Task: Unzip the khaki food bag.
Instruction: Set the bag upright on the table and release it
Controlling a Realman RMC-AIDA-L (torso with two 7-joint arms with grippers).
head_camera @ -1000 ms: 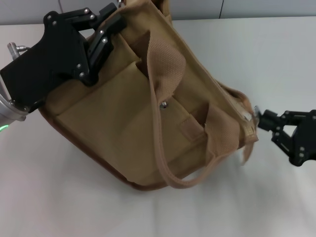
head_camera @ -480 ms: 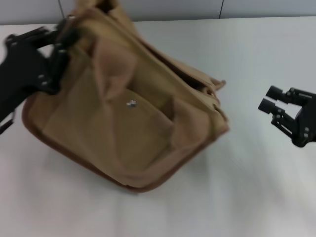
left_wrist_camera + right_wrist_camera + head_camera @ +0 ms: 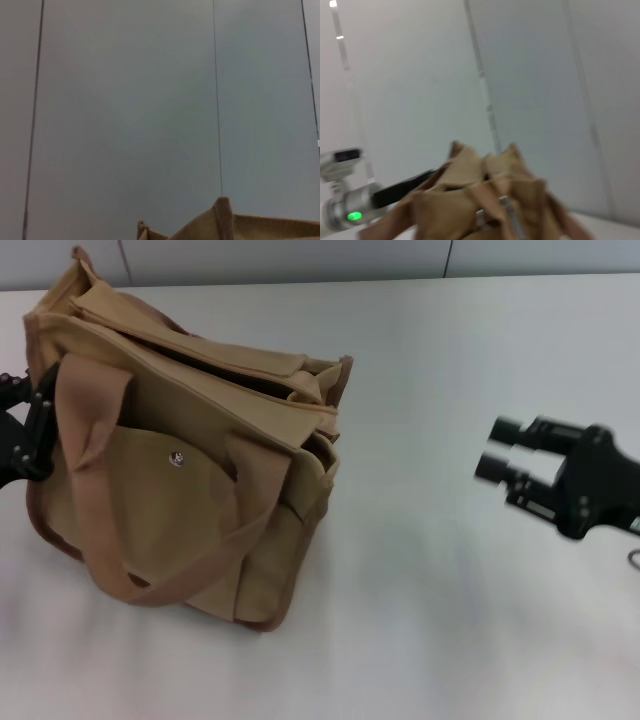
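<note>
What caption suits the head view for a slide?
Khaki bag upright on the table, top gaping; left claw at its side, right claw clear.

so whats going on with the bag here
A two-armed robot is working on a khaki food bag that stands upright on the white table. The bag's top gapes, with dark gaps between its panels, so the zipper looks undone. The left gripper is at the bag's far left end, partly cut off by the picture's left edge. The right gripper hangs over the table well to the bag's right, touching nothing, its fingers apart.
</note>
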